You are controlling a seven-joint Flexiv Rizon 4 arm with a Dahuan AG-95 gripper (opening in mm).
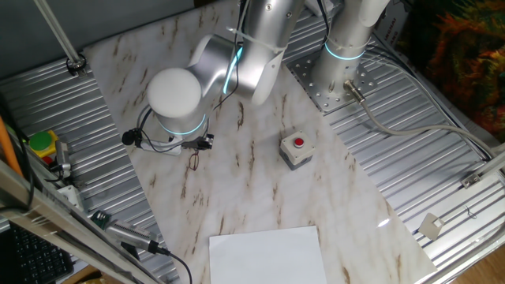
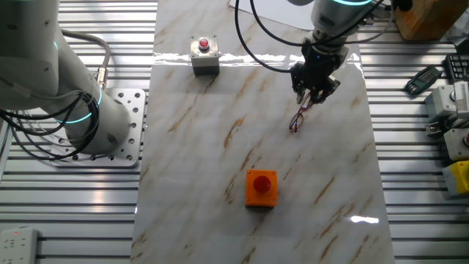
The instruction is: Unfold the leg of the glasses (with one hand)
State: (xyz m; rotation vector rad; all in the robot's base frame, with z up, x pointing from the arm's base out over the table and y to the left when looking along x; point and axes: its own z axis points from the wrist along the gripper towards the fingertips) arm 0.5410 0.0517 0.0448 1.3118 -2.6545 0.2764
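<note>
reddish-brown glasses [image 2: 297,121] hang just below the end effector [image 2: 314,94], which grips their upper end.

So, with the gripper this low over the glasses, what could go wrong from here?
1. The glasses are thin wire and hang partly under the gripper; too hard a squeeze or pull could bend the leg.
2. Nothing braces them on the smooth marble table, so the frame may slide or swing and the leg stay folded.
3. The jaws hide the contact, so a slip may go unseen.
</note>
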